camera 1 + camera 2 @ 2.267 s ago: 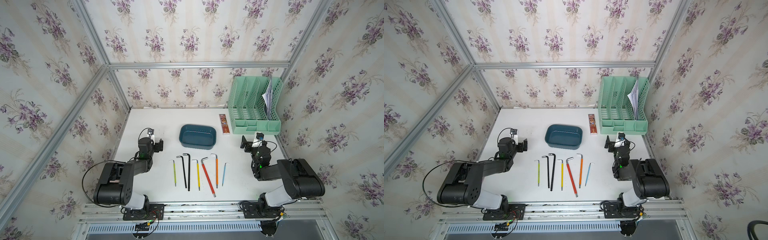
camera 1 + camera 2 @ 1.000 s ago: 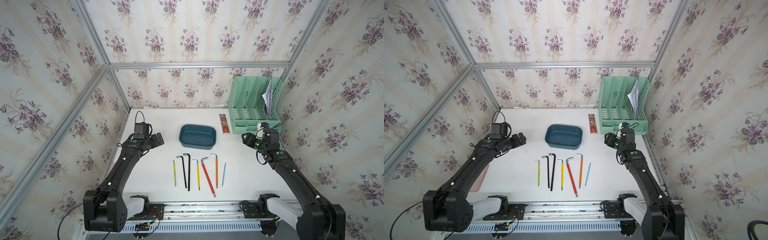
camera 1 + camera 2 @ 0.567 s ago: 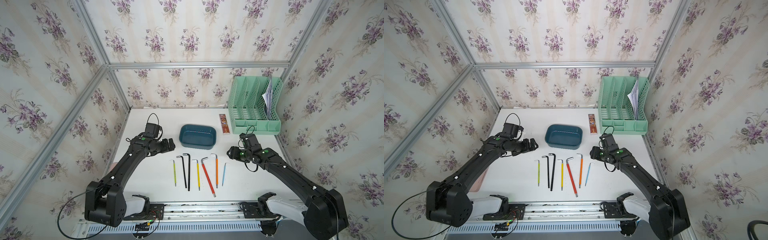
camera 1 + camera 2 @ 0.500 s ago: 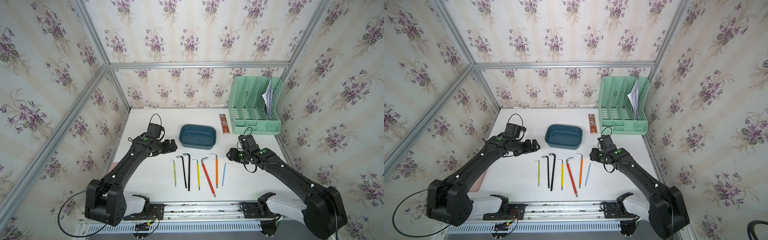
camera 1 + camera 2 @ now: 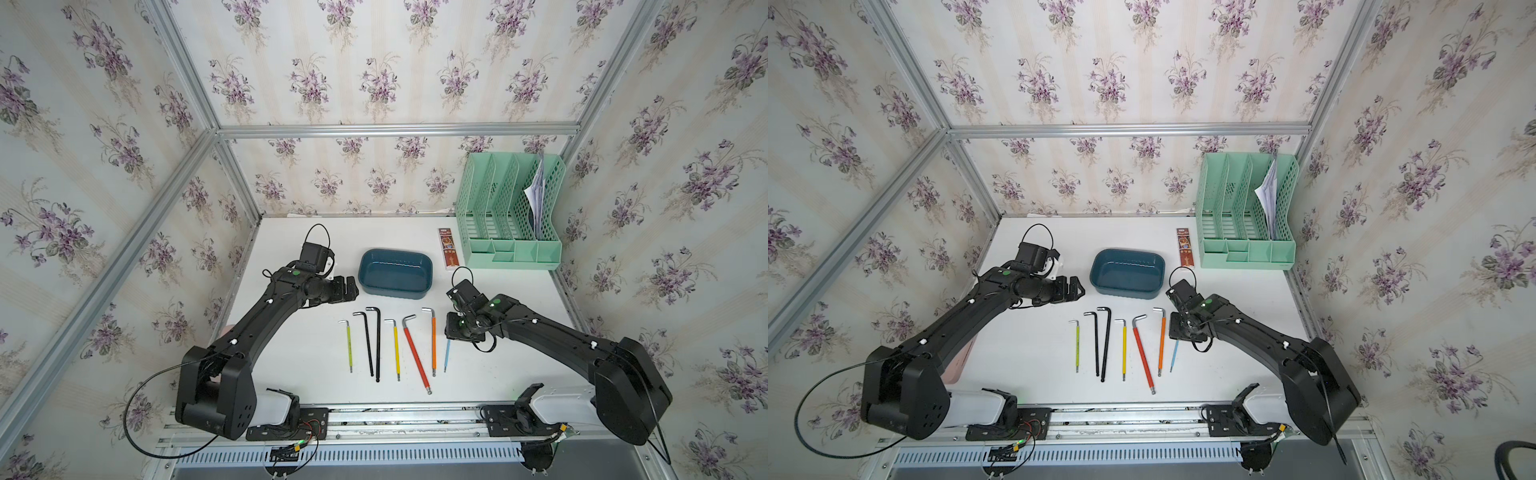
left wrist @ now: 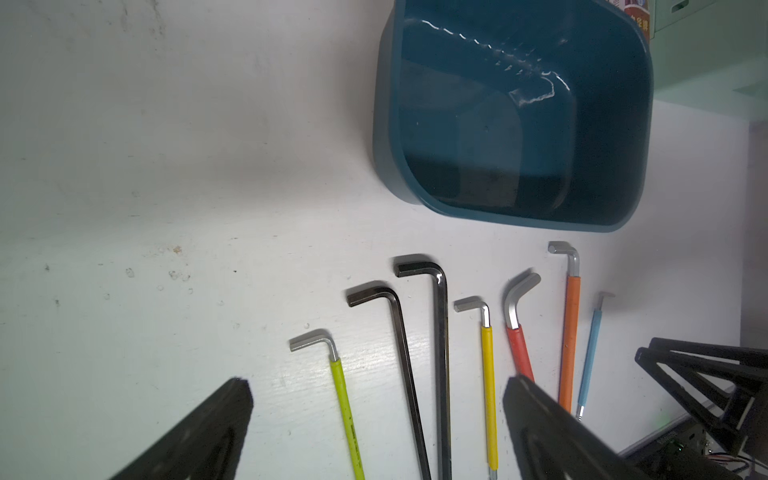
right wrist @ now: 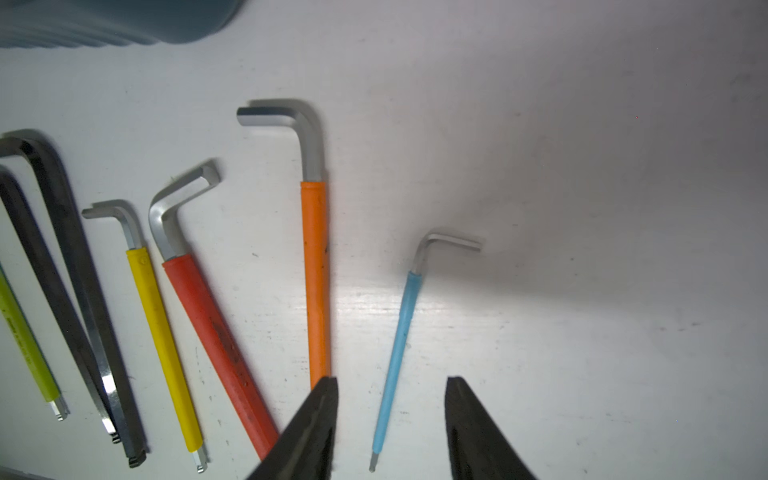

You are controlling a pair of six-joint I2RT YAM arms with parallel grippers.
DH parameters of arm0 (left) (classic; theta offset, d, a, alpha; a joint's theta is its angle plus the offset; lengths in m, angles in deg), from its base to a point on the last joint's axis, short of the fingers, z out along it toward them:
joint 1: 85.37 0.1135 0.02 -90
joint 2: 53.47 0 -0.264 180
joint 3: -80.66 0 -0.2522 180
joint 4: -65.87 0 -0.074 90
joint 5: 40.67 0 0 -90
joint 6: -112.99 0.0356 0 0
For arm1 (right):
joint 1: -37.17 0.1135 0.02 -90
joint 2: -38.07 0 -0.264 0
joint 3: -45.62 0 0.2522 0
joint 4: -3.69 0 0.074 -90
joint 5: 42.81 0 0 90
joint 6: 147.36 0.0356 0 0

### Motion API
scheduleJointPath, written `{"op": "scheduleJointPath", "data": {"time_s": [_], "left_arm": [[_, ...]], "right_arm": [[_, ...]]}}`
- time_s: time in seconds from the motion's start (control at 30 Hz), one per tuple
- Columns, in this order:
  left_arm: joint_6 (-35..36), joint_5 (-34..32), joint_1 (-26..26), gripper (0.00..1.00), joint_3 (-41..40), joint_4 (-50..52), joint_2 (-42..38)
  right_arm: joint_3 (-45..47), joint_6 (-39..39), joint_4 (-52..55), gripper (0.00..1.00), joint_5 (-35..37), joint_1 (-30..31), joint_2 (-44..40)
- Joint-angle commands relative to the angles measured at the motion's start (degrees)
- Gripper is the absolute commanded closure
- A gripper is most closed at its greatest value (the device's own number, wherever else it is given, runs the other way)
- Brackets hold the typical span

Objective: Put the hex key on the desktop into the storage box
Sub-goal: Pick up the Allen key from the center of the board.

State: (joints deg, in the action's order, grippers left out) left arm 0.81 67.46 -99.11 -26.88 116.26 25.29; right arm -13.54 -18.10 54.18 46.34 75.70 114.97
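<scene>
Several hex keys lie side by side on the white desktop (image 5: 299, 357): a lime one (image 5: 349, 347), two black (image 5: 368, 345), a yellow (image 5: 396, 347), a red (image 5: 417, 355), an orange (image 5: 433, 345) and a thin blue one (image 5: 447, 355). Behind them stands the teal storage box (image 5: 392, 293), with nothing in it. My right gripper (image 7: 392, 380) hangs open low over the blue hex key (image 7: 405, 316), whose shaft runs between the fingers untouched. My left gripper (image 6: 377, 386) is wide open beside the box's left end (image 5: 351, 289), above the lime and black keys.
A mint-green file organiser (image 5: 509, 212) holding papers stands at the back right. A narrow brown packet (image 5: 448, 249) lies between it and the box. A pink object (image 5: 957, 365) peeks from under the left arm. Aluminium rails edge the front.
Both arms have unfolded from their rest poses and reached in over the table. The right gripper has come down over the blue key with its jaws narrowing. The left gripper moved towards the box.
</scene>
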Motion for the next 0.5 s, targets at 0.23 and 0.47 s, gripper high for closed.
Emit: {"op": "scheduleJointPath", "data": {"time_s": [0.23, 0.47], "left_arm": [[2.0, -0.8, 0.1, 0.01, -0.8, -4.7, 1.9], [0.4, -0.9, 0.1, 0.01, -1.1, -6.5, 5.8]], "right_arm": [[-1.5, 2.2, 1.6, 0.57, 1.1, 2.5, 5.3], [-3.0, 3.3, 2.4, 0.57, 1.1, 4.6, 10.3]]}}
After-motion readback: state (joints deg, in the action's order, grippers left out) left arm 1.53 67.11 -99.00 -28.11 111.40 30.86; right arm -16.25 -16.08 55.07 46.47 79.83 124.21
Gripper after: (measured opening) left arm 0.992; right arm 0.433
